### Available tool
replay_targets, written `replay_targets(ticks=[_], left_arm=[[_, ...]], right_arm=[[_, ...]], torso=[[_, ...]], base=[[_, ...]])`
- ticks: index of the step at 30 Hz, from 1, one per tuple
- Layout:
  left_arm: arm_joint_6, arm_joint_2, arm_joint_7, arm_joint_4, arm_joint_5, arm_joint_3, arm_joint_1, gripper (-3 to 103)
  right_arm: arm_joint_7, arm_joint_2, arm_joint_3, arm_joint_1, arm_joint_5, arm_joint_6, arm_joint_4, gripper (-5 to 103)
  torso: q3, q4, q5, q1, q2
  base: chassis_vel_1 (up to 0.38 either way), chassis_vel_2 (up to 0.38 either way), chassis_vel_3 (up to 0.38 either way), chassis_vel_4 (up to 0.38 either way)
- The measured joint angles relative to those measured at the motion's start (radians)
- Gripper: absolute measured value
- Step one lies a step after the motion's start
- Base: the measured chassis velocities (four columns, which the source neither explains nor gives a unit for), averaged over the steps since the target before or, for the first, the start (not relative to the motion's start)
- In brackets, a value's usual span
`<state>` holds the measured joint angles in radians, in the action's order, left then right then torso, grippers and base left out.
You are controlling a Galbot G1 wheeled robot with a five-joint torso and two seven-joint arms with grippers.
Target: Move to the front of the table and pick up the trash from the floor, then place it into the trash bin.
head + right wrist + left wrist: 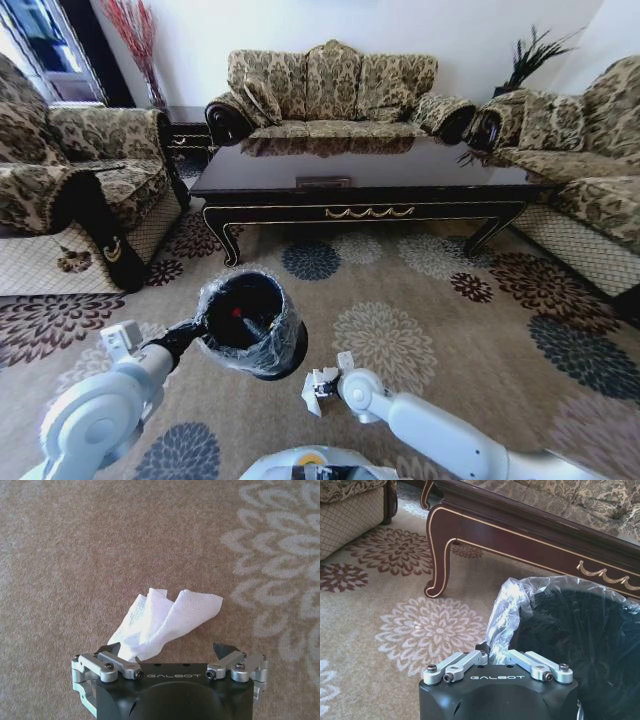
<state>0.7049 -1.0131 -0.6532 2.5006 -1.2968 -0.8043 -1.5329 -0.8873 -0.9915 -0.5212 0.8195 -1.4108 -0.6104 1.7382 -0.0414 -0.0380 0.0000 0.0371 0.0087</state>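
Head view: the left gripper [192,330] holds the trash bin [250,325] by its left rim, the bin tilted and lifted in front of the robot, with something red and a small dark piece inside. The right gripper [318,388] hangs low over the floor [450,340], just right of the bin. Farther off stands the table [360,180], its glossy surface bare, with sofas around it. Left wrist view: the left gripper [498,656] has its jaws pressed together on the bin's plastic liner [506,611] at the rim, the table leg [440,555] beyond. Right wrist view: the right gripper [170,652] has its jaws spread wide, a crumpled white paper [162,620] lying on the carpet between them, against one finger.
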Motion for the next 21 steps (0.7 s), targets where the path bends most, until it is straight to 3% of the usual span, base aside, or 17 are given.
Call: replay_targets(ticks=[8,11,13,18,20,21], left_arm=[[0.000,-0.001,0.000,0.000,0.002,0.002,0.003,4],[0.000,0.000,0.000,0.000,0.002,0.002,0.003,4],[0.000,0.000,0.000,0.000,0.002,0.001,0.004,4],[-0.001,0.000,0.001,0.000,0.002,0.001,0.004,4],[-0.001,0.000,0.001,-0.001,0.002,0.001,0.004,4],[-0.001,0.000,0.001,0.000,0.002,0.001,0.004,4]], right_arm=[[0.016,-0.040,-0.019,-0.014,0.033,0.004,-0.086,102],[0.030,-0.060,-0.019,-0.014,0.048,0.005,-0.118,88],[0.035,-0.065,-0.020,-0.014,0.053,0.006,-0.125,88],[0.044,-0.071,-0.021,-0.007,0.064,0.010,-0.124,61],[0.045,-0.068,-0.021,-0.006,0.066,0.010,-0.119,61],[0.046,-0.064,-0.021,-0.005,0.067,0.011,-0.114,56]], torso=[[0.000,0.0000,0.0000,0.000,0.000],[0.000,0.0000,0.0000,0.000,0.000],[0.000,0.0000,0.0000,0.000,0.000],[0.000,0.0000,0.0000,0.000,0.000],[0.000,0.0000,0.0000,0.000,0.000],[0.000,0.0000,0.0000,0.000,0.000]], base=[[0.000,0.000,0.000,0.000],[0.000,0.000,0.000,0.000],[0.000,0.000,0.000,0.000],[0.000,0.000,0.000,0.000],[0.000,0.000,0.000,0.000],[0.000,0.000,0.000,0.000]])
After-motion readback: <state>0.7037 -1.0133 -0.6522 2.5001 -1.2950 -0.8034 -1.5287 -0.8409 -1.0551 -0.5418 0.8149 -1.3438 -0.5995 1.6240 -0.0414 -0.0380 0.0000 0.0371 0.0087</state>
